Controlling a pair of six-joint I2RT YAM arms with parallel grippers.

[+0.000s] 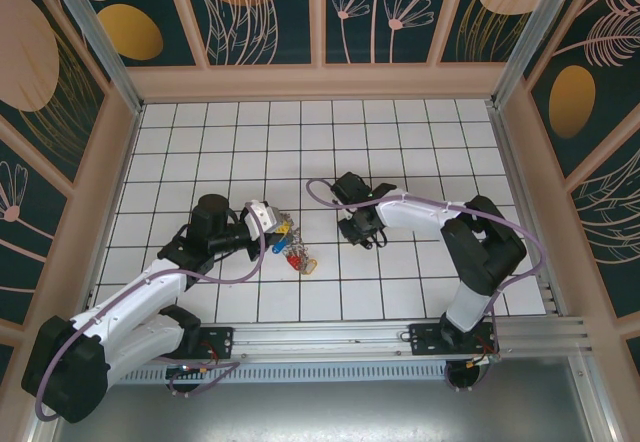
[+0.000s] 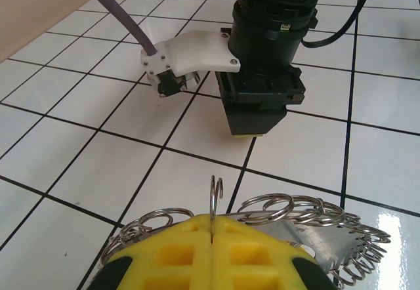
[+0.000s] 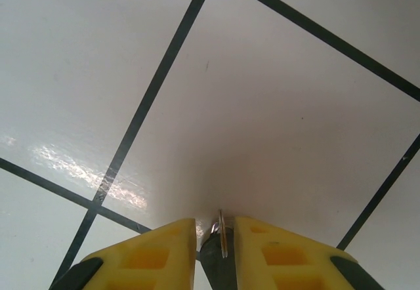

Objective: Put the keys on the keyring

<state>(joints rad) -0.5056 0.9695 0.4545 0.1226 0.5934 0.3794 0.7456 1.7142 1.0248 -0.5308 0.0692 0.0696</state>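
Where the white tiled table (image 1: 400,142) is seen from above, the keys (image 1: 288,244) are found in a small cluster of blue, yellow and red at the tip of the left gripper (image 1: 274,226). The right gripper (image 1: 360,230) is set near them on their right, but apart. In the left wrist view the left gripper's yellow fingers (image 2: 164,254) are pressed together on a thin split ring (image 2: 216,195), which is held upright between them. A tangle of small wire rings (image 2: 282,208) is spread around the fingertips, and a toothed metal key blade (image 2: 325,250) is seen among them on the right. Beyond, the right gripper is pointed down at a tile. In the right wrist view its yellow fingers (image 3: 151,254) are set narrowly apart, and a thin metal piece (image 3: 221,232) stands edge-on in the gap, with something dark below it. What that piece belongs to cannot be told.
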